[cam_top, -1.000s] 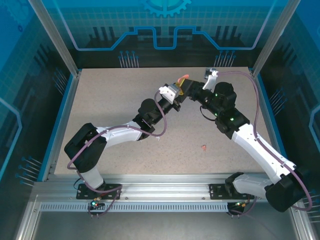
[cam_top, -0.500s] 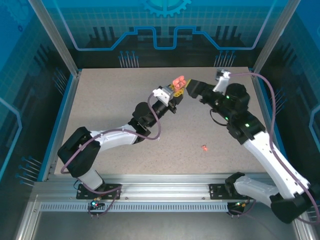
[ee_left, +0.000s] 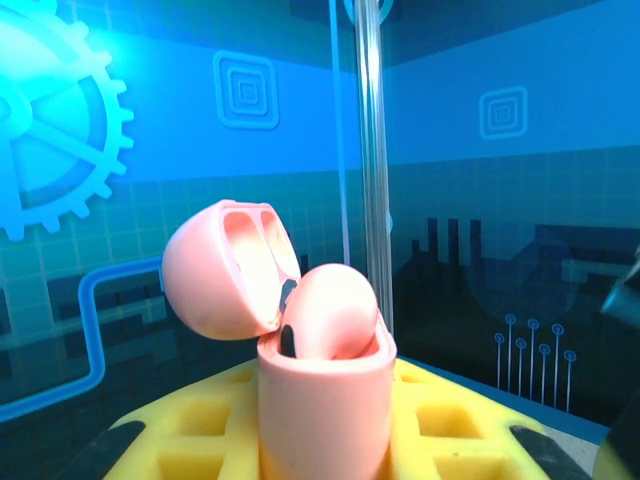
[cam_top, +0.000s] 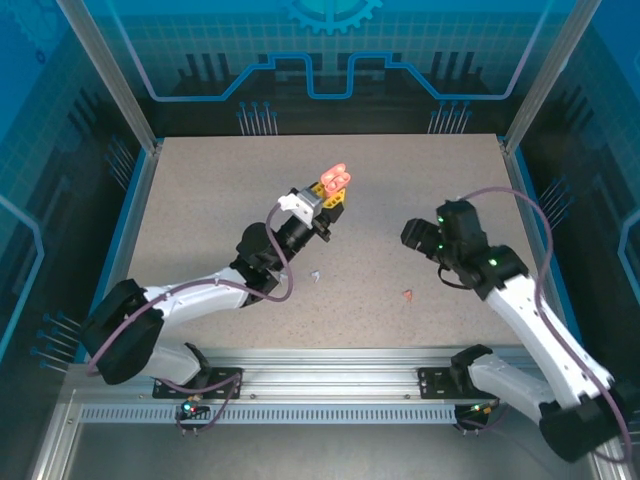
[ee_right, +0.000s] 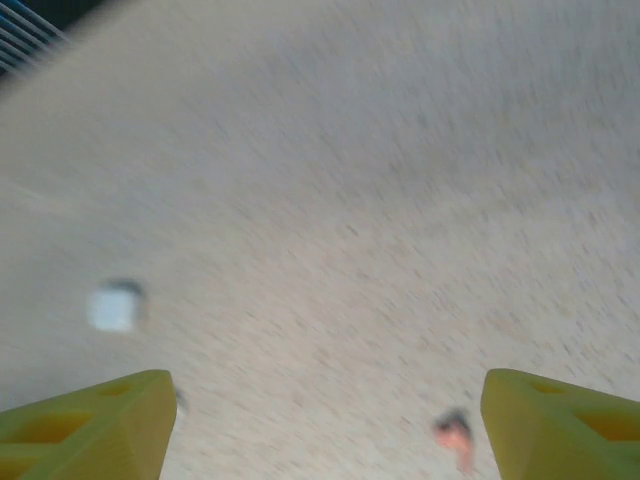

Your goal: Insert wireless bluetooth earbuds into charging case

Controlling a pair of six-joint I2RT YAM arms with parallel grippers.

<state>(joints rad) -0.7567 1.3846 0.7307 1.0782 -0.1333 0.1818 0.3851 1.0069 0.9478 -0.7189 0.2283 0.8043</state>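
Top external view: the left gripper [cam_top: 322, 200] is clamped on the open salmon-pink charging case [cam_top: 334, 179], which it holds above the middle of the tabletop [cam_top: 200, 200]. The right gripper [cam_top: 412, 236] hangs well apart from it, over to the right. A loose pink earbud [cam_top: 407, 295] lies on the tabletop towards the front. A small white piece, probably a white earbud [cam_top: 314, 275], lies just beside the left forearm. That arm could sweep the white piece away if it swings low.

Left wrist view: the case stands between yellow fingers [ee_left: 180, 440] with its lid [ee_left: 225, 270] tipped back. One seated earbud [ee_left: 330, 310] bulges from a socket. It looks only partly bedded, so tilting the case could spill it, or the lid could fall shut. No brand or lettering is legible. The backdrop carries only a gear graphic [ee_left: 50, 120] and circuit patterns.

Right wrist view: the right gripper's fingers stand wide apart with nothing between them, and the picture is blurred. The loose pink earbud sits near the right-hand finger, off centre. A closing pinch from this position would likely miss it or flick it away. No writing is visible.
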